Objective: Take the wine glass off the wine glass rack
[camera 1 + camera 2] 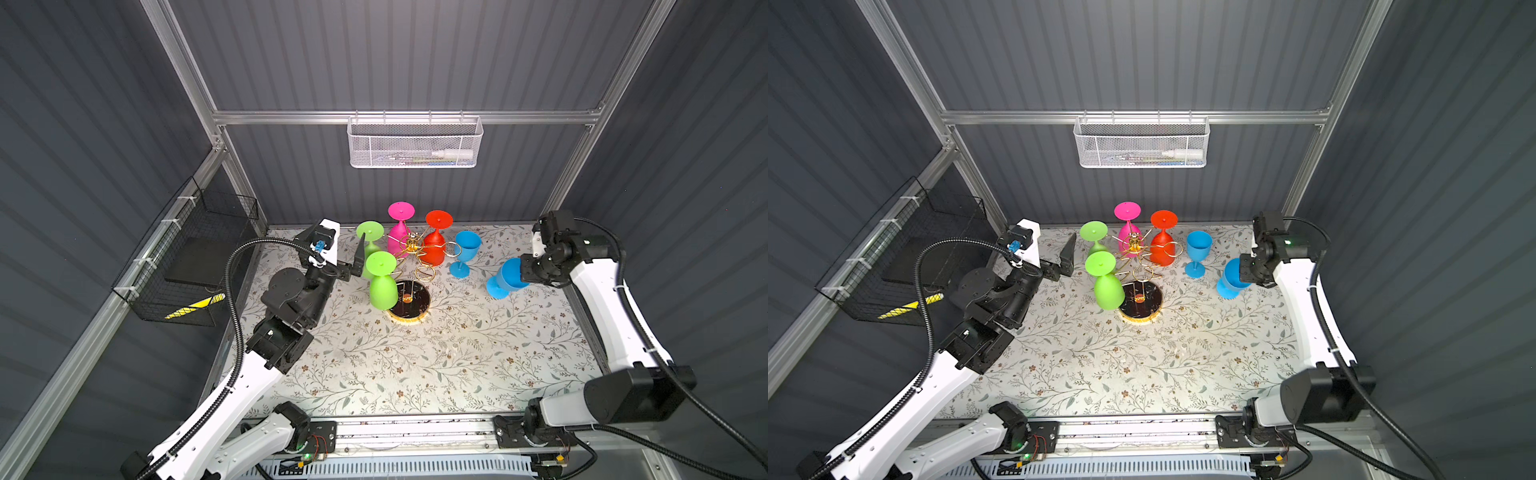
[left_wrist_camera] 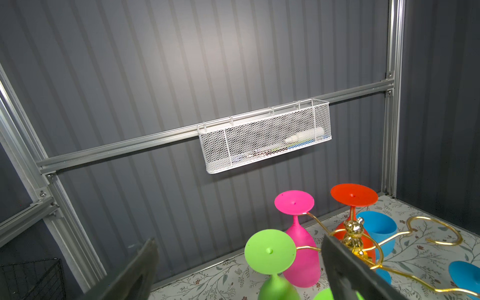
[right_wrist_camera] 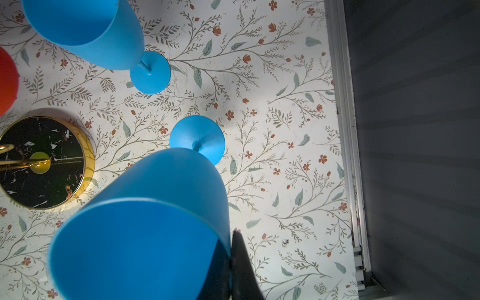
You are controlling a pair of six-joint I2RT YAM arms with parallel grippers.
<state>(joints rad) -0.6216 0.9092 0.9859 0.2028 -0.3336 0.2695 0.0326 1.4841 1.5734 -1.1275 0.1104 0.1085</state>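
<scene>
Both top views showed the wine glass rack [image 1: 411,249] mid-table, toward the back. Left gripper [image 2: 239,241] gaped empty beside a green wine glass [image 2: 270,250]; right gripper [image 1: 523,272] pinched a blue wine glass [image 1: 509,276] (by its rim). Front tabletop [image 1: 415,365] lay open; white mesh basket [image 1: 415,143] held a bottle [image 1: 453,154].

No text, brand or number can be read. Faint marks on the white tube [image 2: 305,135] in the white mesh basket [image 2: 215,155] are too small to be made out.
</scene>
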